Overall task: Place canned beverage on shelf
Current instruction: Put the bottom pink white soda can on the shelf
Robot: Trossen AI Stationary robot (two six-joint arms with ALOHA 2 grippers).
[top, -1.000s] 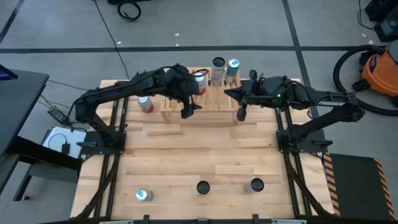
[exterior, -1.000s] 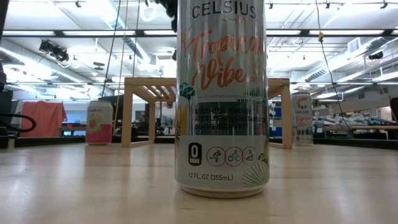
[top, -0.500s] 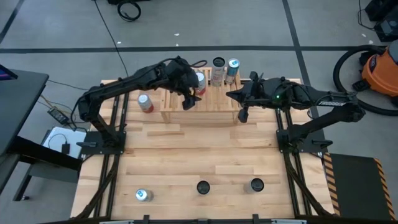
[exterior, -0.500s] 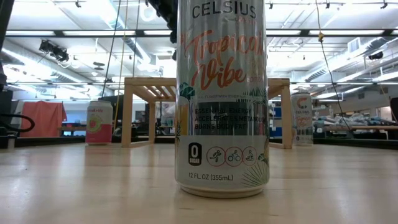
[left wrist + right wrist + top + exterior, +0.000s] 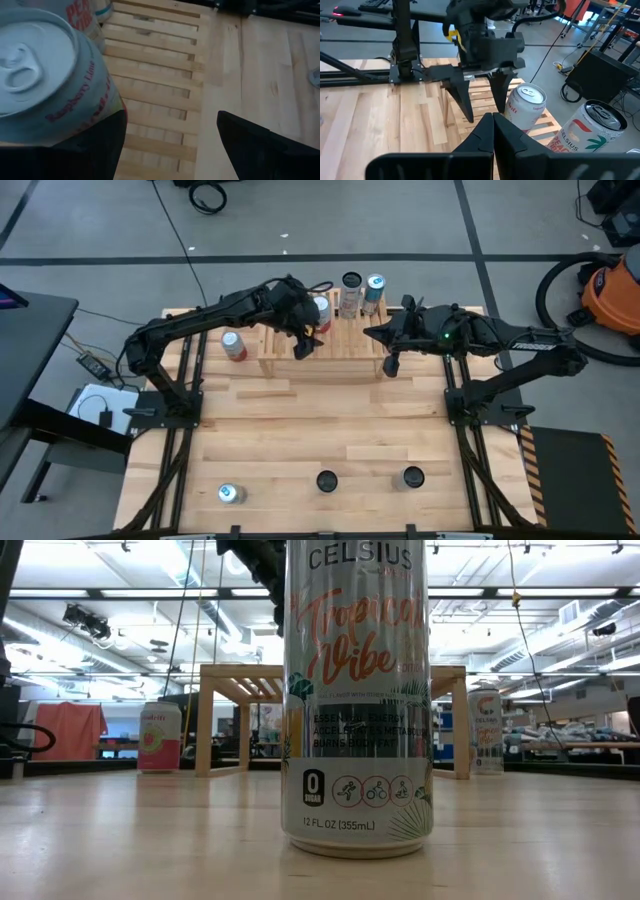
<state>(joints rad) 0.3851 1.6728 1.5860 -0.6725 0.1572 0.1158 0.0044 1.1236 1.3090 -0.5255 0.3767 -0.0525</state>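
The light wooden shelf [image 5: 340, 352] stands at the table's far middle. A white Raspberry Lime can [image 5: 45, 75] stands upright on its slatted top [image 5: 160, 75]. My left gripper [image 5: 304, 348] hangs open over the slats, slanting down, with nothing between its fingers. The can [image 5: 526, 107] stands close beside the outer side of one finger; whether they touch, I cannot tell. My right gripper [image 5: 388, 364] hovers shut by the shelf's right end and holds nothing.
Two more cans [image 5: 350, 292] [image 5: 375, 287] stand on the back of the shelf and a red-and-white one [image 5: 233, 346] to its left. Three more [image 5: 230, 494] [image 5: 327, 480] [image 5: 412, 477] stand near the front edge; one of them, a tall Celsius can [image 5: 358, 690], fills the low view. Bare tabletop lies between.
My left gripper, still open, has sunk toward the shelf top and gone a little toward the table's far edge. The cans on the shelf have stayed put.
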